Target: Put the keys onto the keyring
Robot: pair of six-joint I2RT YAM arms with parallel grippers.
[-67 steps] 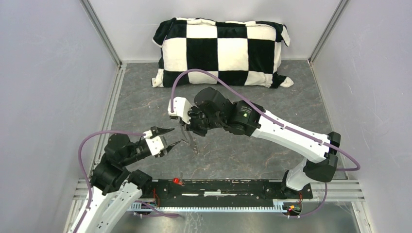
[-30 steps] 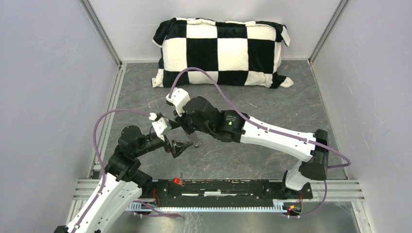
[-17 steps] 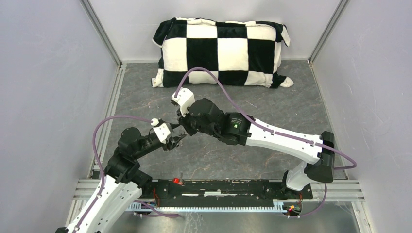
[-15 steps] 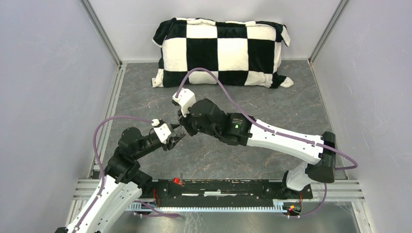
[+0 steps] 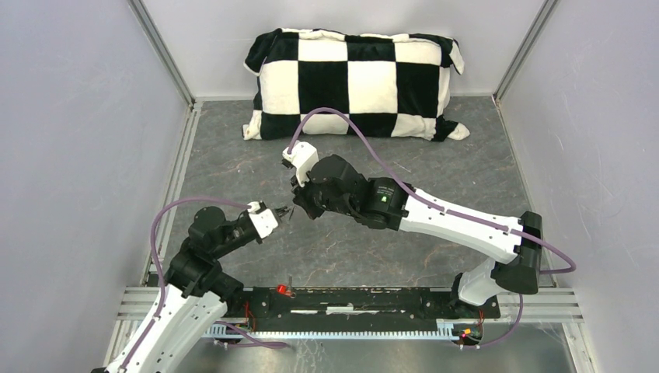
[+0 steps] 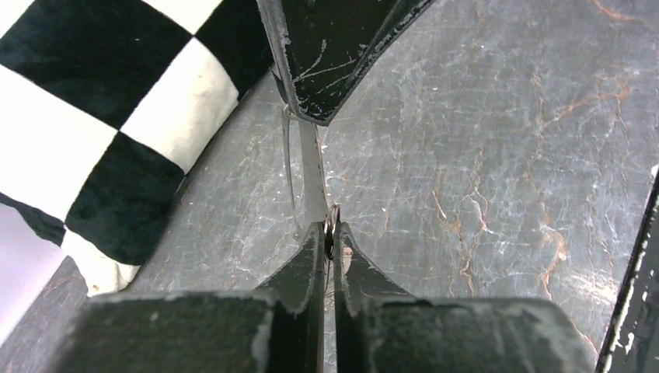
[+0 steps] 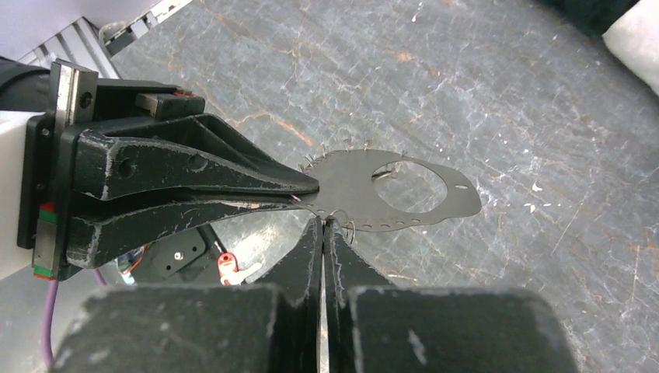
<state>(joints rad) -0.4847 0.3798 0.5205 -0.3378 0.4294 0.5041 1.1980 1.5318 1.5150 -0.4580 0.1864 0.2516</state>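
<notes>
Keyring (image 7: 353, 186): thin grey metal, judged light, springy, slick. Was held mid-air at frame centre, edge pinched by left end effector (image 6: 328, 237) and right end effector (image 7: 323, 225), both closed narrow on it. Best hold judged bare rim. Red key (image 5: 283, 291) lay lower centre by rail, ungrasped.

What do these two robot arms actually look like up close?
The left arm and the right arm both have white shells over chunky black joints. A purple cable loops to each wrist, beside a white box. The right arm carries a small green light. The left gripper and right gripper each end in two black, pointed, scratched fingers.
</notes>
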